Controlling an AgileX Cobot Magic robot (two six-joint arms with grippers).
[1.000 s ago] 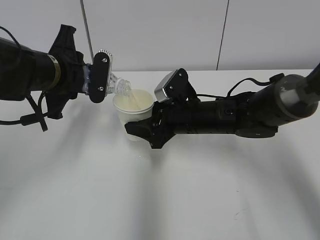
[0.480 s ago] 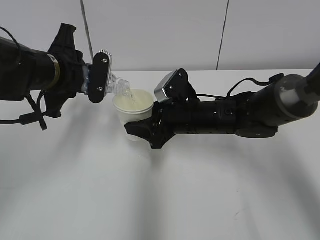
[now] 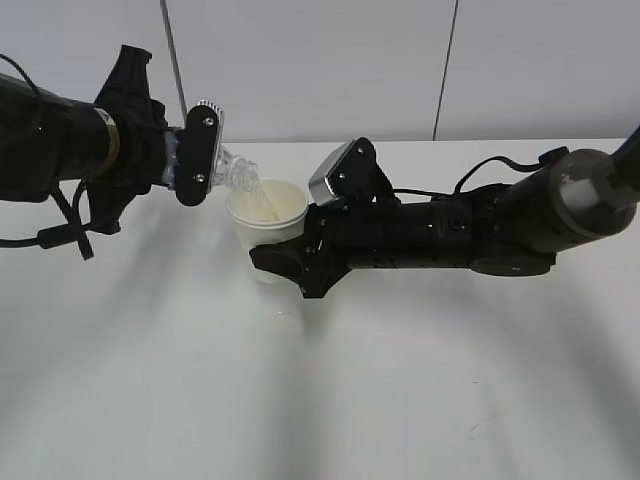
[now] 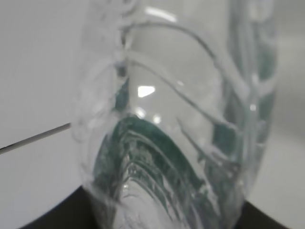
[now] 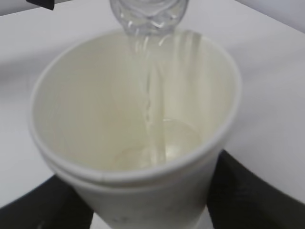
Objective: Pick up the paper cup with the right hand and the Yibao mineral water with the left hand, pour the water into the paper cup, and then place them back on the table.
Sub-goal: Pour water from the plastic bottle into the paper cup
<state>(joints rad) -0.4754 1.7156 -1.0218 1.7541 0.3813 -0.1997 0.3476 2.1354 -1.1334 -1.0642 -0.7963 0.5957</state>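
My right gripper (image 3: 285, 262) is shut on the cream-white paper cup (image 3: 266, 212) and holds it over the white table (image 3: 330, 390), left of centre. My left gripper (image 3: 196, 158) is shut on the clear Yibao mineral water bottle (image 3: 236, 170), tipped with its open neck over the cup's far rim. A thin stream of water runs from the neck (image 5: 147, 14) into the cup (image 5: 138, 119), and a little water lies at its bottom. In the left wrist view the ribbed bottle (image 4: 176, 119) with its green label fills the frame. The fingers show dark at the bottom edge there.
A pale wall with vertical seams (image 3: 445, 70) stands behind the table. The right arm (image 3: 480, 225) stretches across the table's right half, with a black cable on it. The left arm (image 3: 60, 145) comes in from the left edge.
Almost nothing has moved. The bottle stays tipped over the cup and water keeps running into it; both arms hold their places.
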